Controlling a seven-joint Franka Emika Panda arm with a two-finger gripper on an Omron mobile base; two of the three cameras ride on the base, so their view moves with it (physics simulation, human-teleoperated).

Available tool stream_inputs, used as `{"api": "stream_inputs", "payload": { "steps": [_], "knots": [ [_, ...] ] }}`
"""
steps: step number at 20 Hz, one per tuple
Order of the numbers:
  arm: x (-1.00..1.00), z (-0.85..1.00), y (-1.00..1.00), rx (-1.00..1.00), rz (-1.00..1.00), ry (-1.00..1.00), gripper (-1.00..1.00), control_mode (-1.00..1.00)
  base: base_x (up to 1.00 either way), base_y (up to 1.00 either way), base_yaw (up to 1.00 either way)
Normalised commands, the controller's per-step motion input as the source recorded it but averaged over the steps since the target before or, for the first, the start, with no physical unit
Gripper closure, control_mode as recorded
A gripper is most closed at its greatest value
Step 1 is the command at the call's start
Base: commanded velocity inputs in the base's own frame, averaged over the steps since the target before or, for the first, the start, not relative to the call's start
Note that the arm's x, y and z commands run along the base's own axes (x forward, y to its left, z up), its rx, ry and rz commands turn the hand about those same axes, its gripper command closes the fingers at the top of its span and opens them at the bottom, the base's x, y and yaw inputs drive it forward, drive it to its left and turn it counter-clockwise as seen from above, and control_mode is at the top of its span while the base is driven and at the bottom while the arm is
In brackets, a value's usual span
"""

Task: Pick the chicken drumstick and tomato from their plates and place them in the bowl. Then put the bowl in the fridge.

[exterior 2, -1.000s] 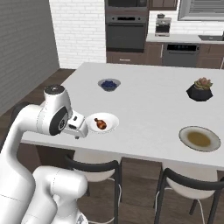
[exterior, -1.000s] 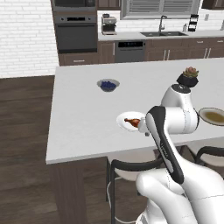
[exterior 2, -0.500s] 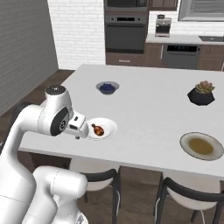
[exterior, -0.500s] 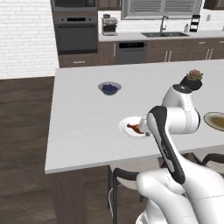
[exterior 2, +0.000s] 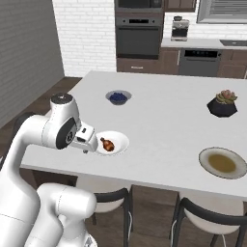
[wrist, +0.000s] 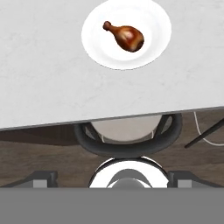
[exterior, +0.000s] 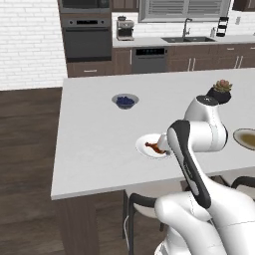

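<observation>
The chicken drumstick (wrist: pixel 125 36), glossy reddish-brown, lies on the plain white plate (wrist: pixel 148 26) near the island's front edge. It also shows on that plate in the right base view, drumstick (exterior 2: pixel 108 144) on plate (exterior 2: pixel 120 140), and in the left base view, drumstick (exterior: pixel 156 148). My gripper (exterior 2: pixel 88 148) hangs open and holds nothing, just front-left of the plate and above the counter's edge. The tan-rimmed plate (exterior 2: pixel 223 162) with a brownish centre sits to the right. The tomato and the fridge are out of view.
A small blue bowl of blueberries (exterior 2: pixel 118 97) stands further back on the white island (exterior 2: pixel 164 120). A potted succulent (exterior 2: pixel 223 102) is at the back right. Dark stools (wrist: pixel 127 140) are tucked under the front edge. An oven wall and cabinets lie beyond.
The whole picture has shifted, so the base has driven. The drumstick's plate now sits a little nearer and lower in both base views. The gripper has stayed open.
</observation>
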Motion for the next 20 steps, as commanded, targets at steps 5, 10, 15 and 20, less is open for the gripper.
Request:
{"api": "stream_inputs", "payload": {
  "steps": [5,10,15,20],
  "knots": [
    [0.47,0.00,0.00,0.00,0.01,0.00,-1.00,-1.00,0.07,0.00,0.00],
    [0.70,0.00,0.00,0.00,0.11,0.00,-1.00,-1.00,0.00,0.00,0.00],
    [0.95,-0.06,-0.10,-0.04,0.14,0.14,-1.00,-1.00,0.00,0.00,0.00],
    [0.94,-0.36,-0.36,-0.11,0.19,0.15,-1.00,-1.00,0.00,0.00,0.00]
  ]
}}
